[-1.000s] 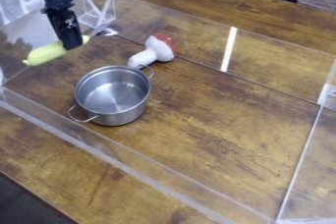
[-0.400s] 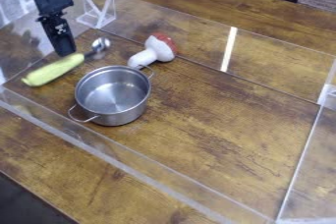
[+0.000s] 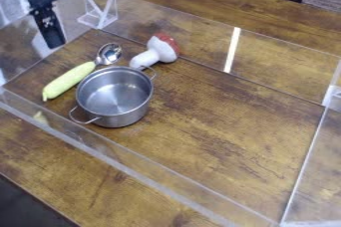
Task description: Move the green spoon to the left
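The green spoon (image 3: 75, 76) lies flat on the wooden table, left of the pot. Its yellow-green handle points toward the lower left and its silver bowl (image 3: 108, 52) toward the upper right. My gripper (image 3: 51, 40) hangs above the table at the upper left, well clear of the spoon. Its black fingers are pressed together, shut on nothing.
A round steel pot (image 3: 115, 96) stands just right of the spoon. A red-capped white mushroom toy (image 3: 156, 50) lies behind the pot. Clear acrylic walls (image 3: 80, 141) ring the wooden work area.
The gripper has let go of the spoon, risen toward the upper left and shut. The spoon now lies flat on the table next to the pot.
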